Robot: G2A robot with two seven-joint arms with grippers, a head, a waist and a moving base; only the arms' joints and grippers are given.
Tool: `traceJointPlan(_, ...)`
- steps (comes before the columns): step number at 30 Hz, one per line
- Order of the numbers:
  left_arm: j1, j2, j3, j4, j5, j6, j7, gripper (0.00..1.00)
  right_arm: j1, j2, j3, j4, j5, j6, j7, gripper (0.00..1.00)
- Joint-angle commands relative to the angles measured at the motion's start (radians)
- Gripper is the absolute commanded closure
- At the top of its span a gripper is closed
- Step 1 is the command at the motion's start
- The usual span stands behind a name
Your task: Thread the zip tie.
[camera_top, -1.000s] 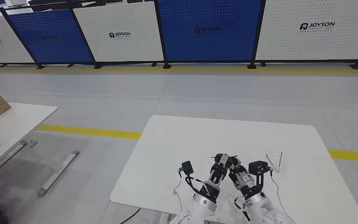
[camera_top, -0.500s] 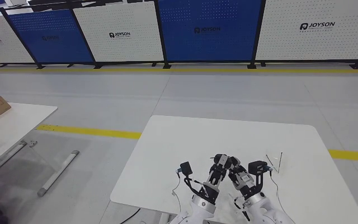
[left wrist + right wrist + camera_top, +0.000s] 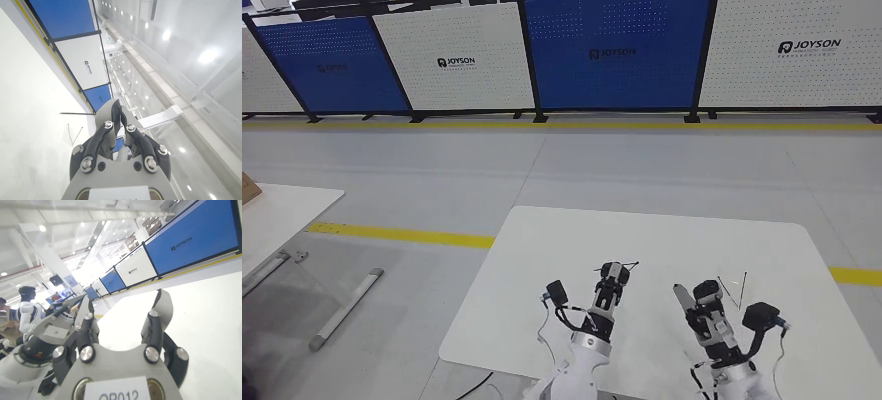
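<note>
Zip tie [image 3: 75, 113] seemingly in left claw [image 3: 118, 106]

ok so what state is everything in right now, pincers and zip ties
left pincer: shut, gripping a zip tie
zip tie: held part way along, its strap sticking out on both sides of the pincer
right pincer: open, empty
loose zip ties: lying flat on the table, untouched

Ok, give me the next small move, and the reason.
Probably bring the right gripper, open and empty, across to a free end of the zip tie that sticks out of the shut left gripper; the two stand apart.
</note>
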Motion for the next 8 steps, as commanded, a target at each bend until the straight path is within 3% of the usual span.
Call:
traceJointPlan(1, -0.006, 0.0, -0.019, 0.014, -0.021, 0.005, 0.005, 1.0, -0.031, 0.01, 0.034, -0.028, 0.033, 0.0, -0.022, 0.0)
traceJointPlan(8, -0.026, 0.001, -0.07, 0.088, -0.065, 0.021, 0.017, 1.0, -0.135, 0.044, 0.155, -0.096, 0.159, 0.0, -0.122, 0.0)
